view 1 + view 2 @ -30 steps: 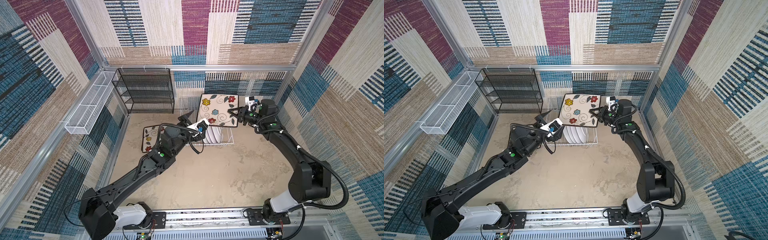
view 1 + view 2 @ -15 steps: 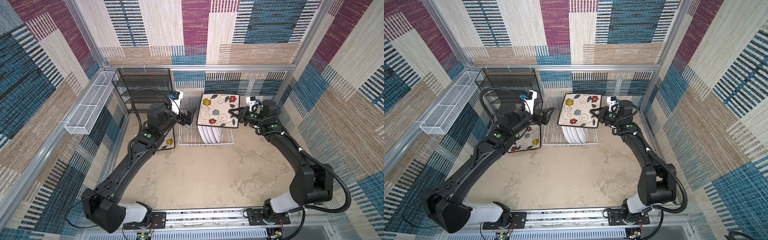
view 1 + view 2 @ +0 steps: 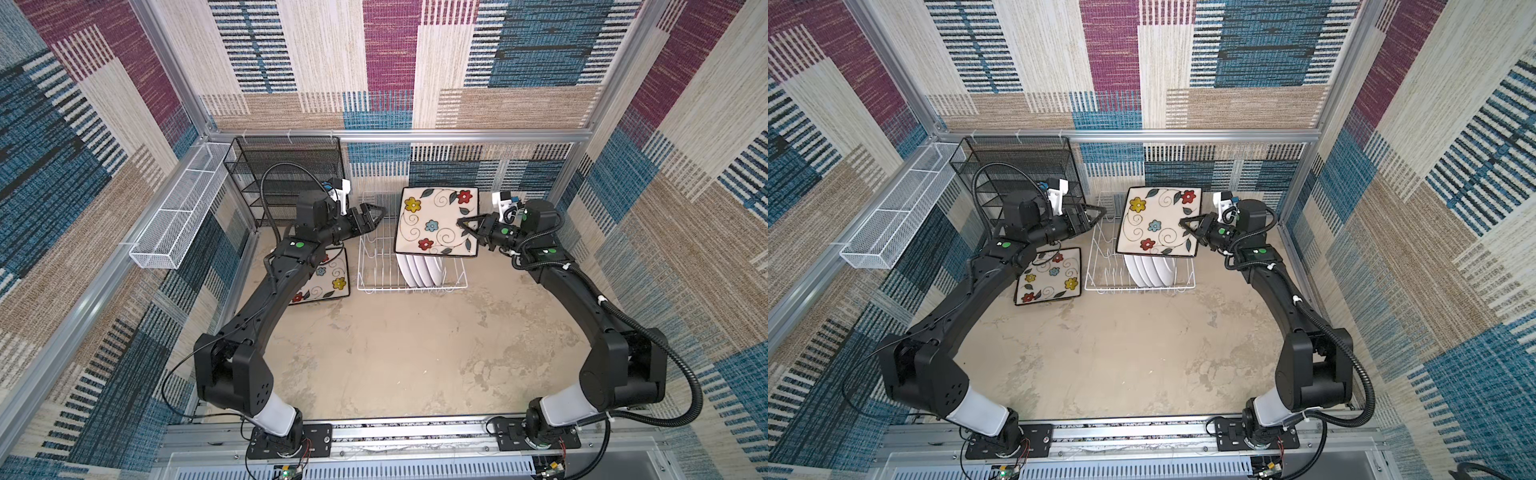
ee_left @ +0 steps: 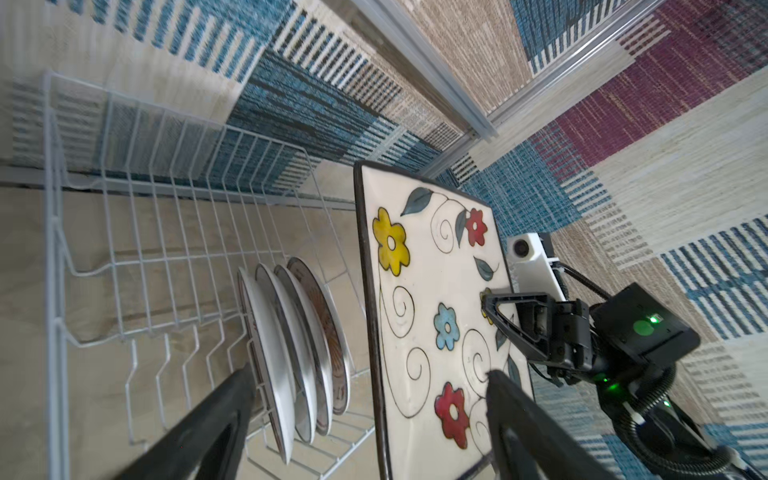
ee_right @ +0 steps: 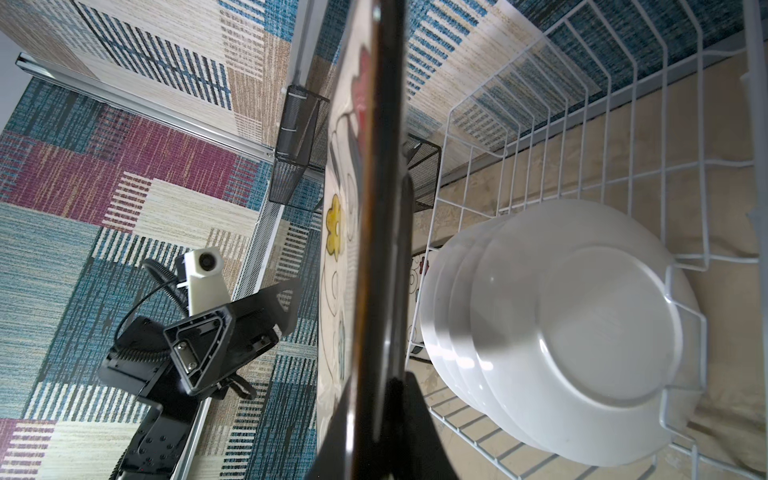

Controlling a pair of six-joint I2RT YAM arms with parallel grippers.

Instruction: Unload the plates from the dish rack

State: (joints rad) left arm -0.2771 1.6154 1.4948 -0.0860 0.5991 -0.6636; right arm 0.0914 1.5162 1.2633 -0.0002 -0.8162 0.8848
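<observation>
No text, label, brand or number can be read in any view. The brown printed centre of one round plate point(image 4: 329, 328) standing in the dish rack point(image 4: 52, 232) carries marks too blurred to make out.

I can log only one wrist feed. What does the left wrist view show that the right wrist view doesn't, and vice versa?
Only the left wrist view: the full flowered face of the held square plate, and a brown print on one of the round plates. Only the right wrist view: the black mesh shelf unit, and the round plates' plain white backs. Both: the square plate clamped by the right tool, the open left tool, and four round plates standing in the dish rack.
</observation>
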